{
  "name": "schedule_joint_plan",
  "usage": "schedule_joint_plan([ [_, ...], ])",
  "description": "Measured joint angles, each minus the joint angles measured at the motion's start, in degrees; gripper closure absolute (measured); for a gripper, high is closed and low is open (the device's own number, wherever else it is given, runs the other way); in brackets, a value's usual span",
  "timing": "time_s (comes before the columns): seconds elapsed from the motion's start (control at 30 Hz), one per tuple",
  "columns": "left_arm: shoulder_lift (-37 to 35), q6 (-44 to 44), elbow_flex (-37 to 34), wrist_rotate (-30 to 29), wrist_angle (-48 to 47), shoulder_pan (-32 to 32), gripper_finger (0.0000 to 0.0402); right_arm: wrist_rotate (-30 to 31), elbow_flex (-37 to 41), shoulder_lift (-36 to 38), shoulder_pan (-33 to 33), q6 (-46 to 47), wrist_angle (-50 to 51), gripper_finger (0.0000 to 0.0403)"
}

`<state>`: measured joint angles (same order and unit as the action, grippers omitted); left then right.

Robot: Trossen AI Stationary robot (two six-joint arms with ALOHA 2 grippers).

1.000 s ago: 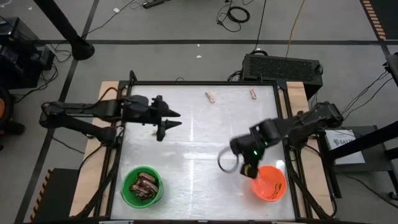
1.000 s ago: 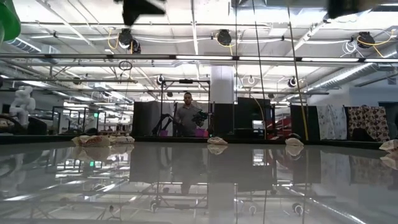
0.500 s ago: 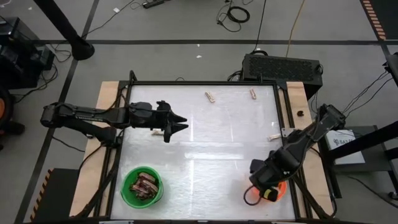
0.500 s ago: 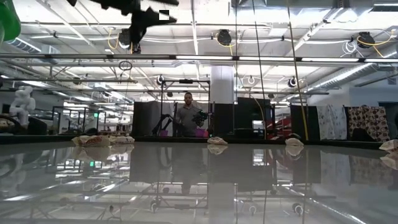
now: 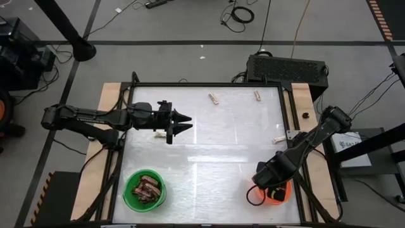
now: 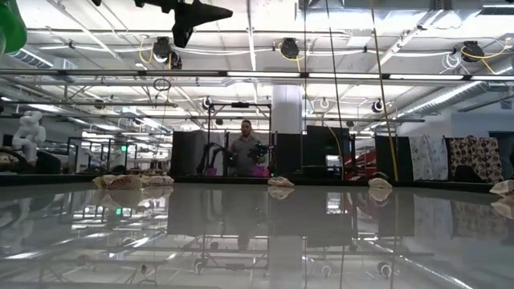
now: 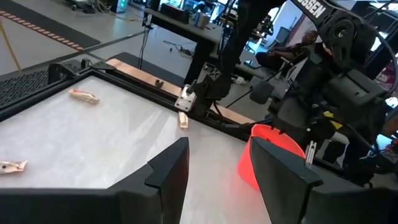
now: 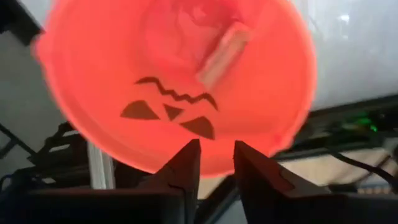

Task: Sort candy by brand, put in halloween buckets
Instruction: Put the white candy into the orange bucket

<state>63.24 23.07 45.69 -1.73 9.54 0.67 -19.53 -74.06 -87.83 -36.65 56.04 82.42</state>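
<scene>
Where half a second ago the right gripper [image 5: 269, 185] sat at the near rim of the bright orange round plastic pail [image 5: 280, 192], it now hangs a little farther in over the pail's mouth, and a full second ago it was still short of the pail, out over the table. The right wrist view looks straight down into the pail [image 8: 174, 81]: its smooth glowing wall carries a black jack-o'-lantern face seen through the plastic, and one pale tan wrapped candy bar [image 8: 222, 53] lies slanted on the bottom. The right fingers [image 8: 186, 165] stand a narrow gap apart with nothing between them.

The left gripper [image 5: 183, 123] hovers over the far left part of the glossy white table top [image 5: 215, 145], its pointed dark fingers spread moderately and empty; since a second ago it has turned to point toward the right side of the table. In the left wrist view the orange pail [image 7: 264, 152] shows between its fingers [image 7: 171, 168].

The bright green round plastic pail [image 5: 144, 189] stands at the near left corner, holding a crinkled heap of dark reddish-brown wrapped candy bars [image 5: 148, 187]. Four pale tan bars remain on the table: two near the far edge [image 5: 214, 98] [image 5: 257, 95], one at the right edge [image 5: 278, 140] and one just under the left gripper, none moved. In the low view a person [image 6: 244, 151] stands far off in the room.
</scene>
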Motion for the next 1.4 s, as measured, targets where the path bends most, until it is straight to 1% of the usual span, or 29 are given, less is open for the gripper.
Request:
schedule_joint_plan([
  [0.07, 0.0, 0.01, 0.0, -0.01, 0.01, 0.0, 0.0224, 0.31, 0.0, 0.0, 1.07, -1.04, 2.29, 0.0304],
  [0.23, 0.0, 0.48, 0.0, -0.01, 0.02, 0.0, 0.0224, 4.27, 0.0, 0.94, 6.12, -4.59, 7.01, 0.0286],
  [0.37, 0.0, 0.63, 0.0, -0.03, 0.02, 0.0, 0.0224, 5.11, -0.02, 1.43, 13.39, -8.59, 7.53, 0.0284],
  [0.5, 0.0, 3.33, 0.0, -0.09, 0.02, 0.0, 0.0224, 9.03, -0.04, 1.1, 21.64, -14.05, 7.66, 0.0284],
  [0.6, 0.0, 3.56, 0.0, -0.95, 0.0, 0.0, 0.0224, 12.95, -0.04, 0.69, 28.26, -18.87, 7.32, 0.0284],
  [0.7, 0.0, 3.66, 0.0, -1.74, -0.66, 0.0, 0.0224, 14.08, -0.04, -0.05, 34.56, -25.53, 7.12, 0.0284],
  [0.83, 0.0, 8.75, 0.04, -0.99, -3.17, -0.04, 0.0224, 14.26, 1.22, -2.18, 40.56, -41.95, 5.93, 0.0284],
  [0.9, 0.0, 11.49, 0.04, 0.1, -5.33, -0.07, 0.0224, 15.93, 2.76, -4.16, 42.7, -47.73, 6.28, 0.0284],
  [0.97, 0.0, 13.8, 0.04, 1.15, -7.99, -0.45, 0.0224, 17.83, 4.61, -6.37, 44.4, -50.57, 6.45, 0.0284],
  [1.07, 0.0, 16.88, 0.04, 1.72, -11.69, -1.7, 0.0224, 23.37, 6.46, -11.02, 46.37, -48.33, 7.51, 0.0284],
  [1.17, 0.0, 17.12, 0.04, 1.91, -12.53, -2.71, 0.0224, 23.99, 8.14, -15.69, 47.49, -51.54, 7.21, 0.028],
  [1.27, 0.0, 17.16, 0.04, 1.91, -12.52, -3.37, 0.0224, 23.98, 9.35, -19.96, 47.57, -54.63, 6.87, 0.0262],
  [1.4, 0.0, 18.61, 0.04, 1.87, -12.14, -3.81, 0.0224, 24.08, 11.48, -24.35, 47.57, -57.71, 6.59, 0.0219],
])
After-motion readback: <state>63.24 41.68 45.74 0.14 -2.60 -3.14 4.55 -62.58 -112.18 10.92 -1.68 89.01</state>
